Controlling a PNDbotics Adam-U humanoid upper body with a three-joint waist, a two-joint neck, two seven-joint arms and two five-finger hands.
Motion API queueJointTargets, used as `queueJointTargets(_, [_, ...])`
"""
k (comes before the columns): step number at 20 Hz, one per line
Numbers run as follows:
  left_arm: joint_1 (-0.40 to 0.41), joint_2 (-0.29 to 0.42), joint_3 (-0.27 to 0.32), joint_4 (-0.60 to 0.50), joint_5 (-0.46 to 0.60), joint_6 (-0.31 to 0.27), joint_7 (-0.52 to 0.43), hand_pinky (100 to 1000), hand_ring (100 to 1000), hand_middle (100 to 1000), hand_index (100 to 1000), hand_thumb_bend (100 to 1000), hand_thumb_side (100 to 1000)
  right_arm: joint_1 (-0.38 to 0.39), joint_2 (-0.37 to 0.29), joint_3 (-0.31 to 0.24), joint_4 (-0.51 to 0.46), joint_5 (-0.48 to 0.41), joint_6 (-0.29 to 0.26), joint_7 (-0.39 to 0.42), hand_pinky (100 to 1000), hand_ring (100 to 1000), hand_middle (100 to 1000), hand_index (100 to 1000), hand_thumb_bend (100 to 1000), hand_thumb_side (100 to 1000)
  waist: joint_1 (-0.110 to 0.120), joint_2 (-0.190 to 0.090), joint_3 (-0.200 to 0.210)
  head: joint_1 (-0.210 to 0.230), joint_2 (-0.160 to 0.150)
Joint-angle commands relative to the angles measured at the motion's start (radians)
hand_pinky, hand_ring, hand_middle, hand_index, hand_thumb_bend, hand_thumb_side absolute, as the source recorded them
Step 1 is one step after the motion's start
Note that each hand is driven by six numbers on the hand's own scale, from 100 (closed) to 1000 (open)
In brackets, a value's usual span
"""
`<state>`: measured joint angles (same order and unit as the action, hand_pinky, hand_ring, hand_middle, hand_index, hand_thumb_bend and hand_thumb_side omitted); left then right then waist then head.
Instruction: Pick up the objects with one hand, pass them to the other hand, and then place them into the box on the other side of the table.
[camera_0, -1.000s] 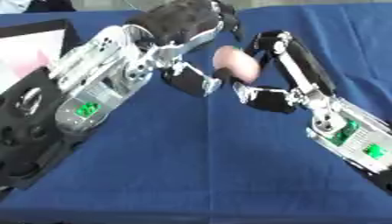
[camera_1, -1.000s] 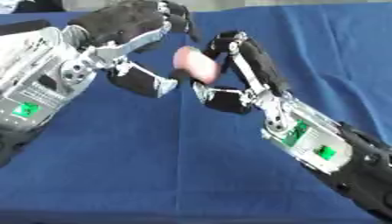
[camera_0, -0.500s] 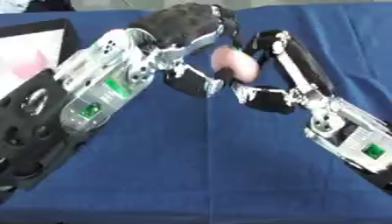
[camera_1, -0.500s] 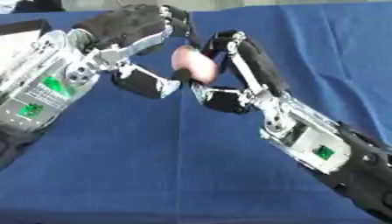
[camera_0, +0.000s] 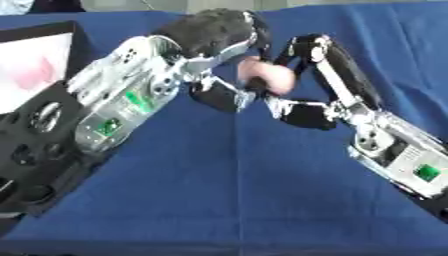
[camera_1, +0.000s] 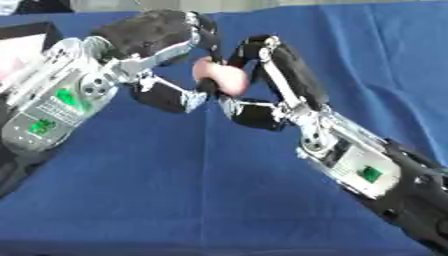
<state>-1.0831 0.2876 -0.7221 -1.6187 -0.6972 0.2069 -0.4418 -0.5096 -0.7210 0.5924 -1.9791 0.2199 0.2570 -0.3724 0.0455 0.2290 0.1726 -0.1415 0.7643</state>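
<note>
A rounded pink object (camera_0: 268, 80) hangs above the blue table between my two hands, which meet at the middle of the view. My left hand (camera_0: 213, 33) comes in from the left, its dark fingers curled over the object's top and its thumb (camera_0: 219, 96) under it. My right hand (camera_0: 325, 65) reaches in from the right, fingers arched round the object's far side and thumb (camera_0: 297, 113) below. Both hands touch the object; much of it is hidden by them.
A black box (camera_0: 73, 36) with a white inside stands at the left edge, with something pink (camera_0: 35, 76) in it. The blue cloth (camera_0: 236, 190) covers the table in front of the hands. My forearms cross the lower left and lower right.
My left fingers have come down onto the pink object, which sits slightly lower in the view. My left forearm has shifted a little.
</note>
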Motion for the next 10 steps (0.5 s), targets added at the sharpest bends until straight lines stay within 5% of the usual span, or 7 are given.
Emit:
queueJointTargets(1, [-0.014, 0.003, 0.004, -0.006, -0.013, -0.005, 0.011, 799, 680, 593, 503, 100, 128, -0.013, -0.012, -0.012, -0.021, 0.007, 0.001, -0.007, 414, 624, 463, 479, 100, 100, -0.003, -0.016, 0.001, 0.001, 0.006])
queueJointTargets(10, [-0.015, 0.002, 0.004, -0.013, -0.034, -0.008, 0.022, 778, 648, 534, 414, 100, 133, -0.009, -0.012, -0.011, -0.021, 0.006, 0.021, -0.031, 423, 644, 485, 515, 128, 100, -0.004, -0.016, -0.001, -0.002, 0.006])
